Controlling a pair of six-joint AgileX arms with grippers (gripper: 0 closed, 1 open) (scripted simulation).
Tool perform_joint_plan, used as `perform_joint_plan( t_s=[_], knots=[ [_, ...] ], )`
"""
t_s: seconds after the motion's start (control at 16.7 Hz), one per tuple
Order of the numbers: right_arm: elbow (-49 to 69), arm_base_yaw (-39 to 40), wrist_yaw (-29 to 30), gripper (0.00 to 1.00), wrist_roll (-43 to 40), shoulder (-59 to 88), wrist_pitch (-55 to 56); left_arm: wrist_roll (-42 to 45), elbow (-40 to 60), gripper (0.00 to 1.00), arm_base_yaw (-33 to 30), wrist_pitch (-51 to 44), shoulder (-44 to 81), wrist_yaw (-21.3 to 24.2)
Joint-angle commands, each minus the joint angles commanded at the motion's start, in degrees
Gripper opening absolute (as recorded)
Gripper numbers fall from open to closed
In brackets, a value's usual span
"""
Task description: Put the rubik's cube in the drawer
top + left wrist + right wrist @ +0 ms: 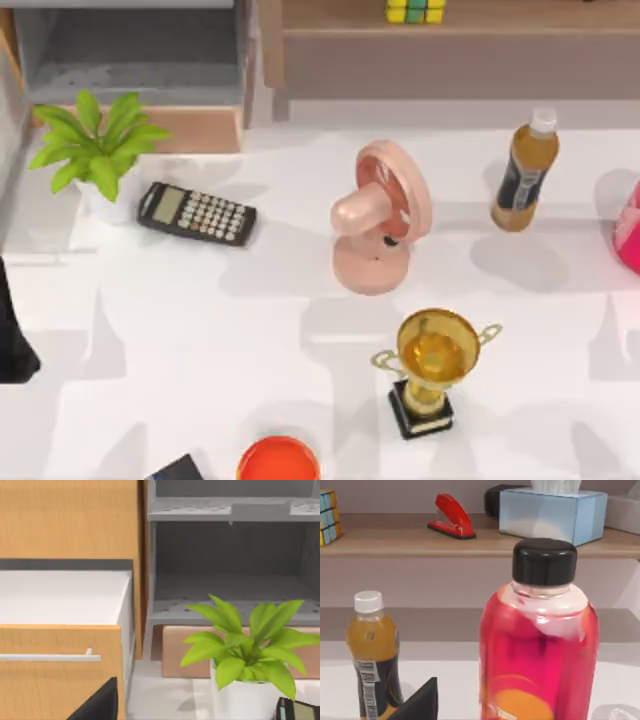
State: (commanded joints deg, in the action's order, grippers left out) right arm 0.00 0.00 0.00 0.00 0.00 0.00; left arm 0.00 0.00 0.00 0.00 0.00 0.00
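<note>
Top view: the rubik's cube (415, 10) sits on the long brown wooden shelf (450, 45) at the far edge, yellow and green tiles showing. A shelf unit stands open at the far left, grey floor exposed, its light wooden base panel facing the tabletop (200, 330). A potted plant (95, 150) stands just in front of that panel, with a calculator (196, 212) beside it; its key legends are too small to read. A pink fan (380, 215) occupies the middle, an amber bottle (525, 170) with a dark label stands to the right, and a gold trophy (435, 365) sits nearer the front edge. An orange-red dish (278, 462) meets the front edge. Broad open tabletop lies at front left. A dark part of the left arm (12, 335) shows at the left edge.

Left wrist view: a wooden cabinet drawer with a metal handle (50, 656) is pulled out, with the grey shelf unit and plant alongside. The state of the left arm's fingers cannot be told.

Right wrist view: a red-liquid bottle (537, 640) with a black cap stands close. The amber bottle carries a barcode, unreadable. On the shelf are the cube, a red stapler (451, 516) and a blue tissue box (552, 515). The state of the right arm's fingers cannot be told.
</note>
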Motion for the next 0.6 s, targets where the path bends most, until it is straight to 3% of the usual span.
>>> perform_joint_plan(
  t_s=[0.3,0.6],
  knots=[
    [0.0,0.0,0.0,1.0,0.0,0.0,0.0,0.03,2.9,1.0,-1.44,1.38,3.49,-1.37],
    [0.0,0.0,0.0,1.0,0.0,0.0,0.0,0.15,16.32,1.0,-8.17,7.77,21.19,-7.72]
  ],
)
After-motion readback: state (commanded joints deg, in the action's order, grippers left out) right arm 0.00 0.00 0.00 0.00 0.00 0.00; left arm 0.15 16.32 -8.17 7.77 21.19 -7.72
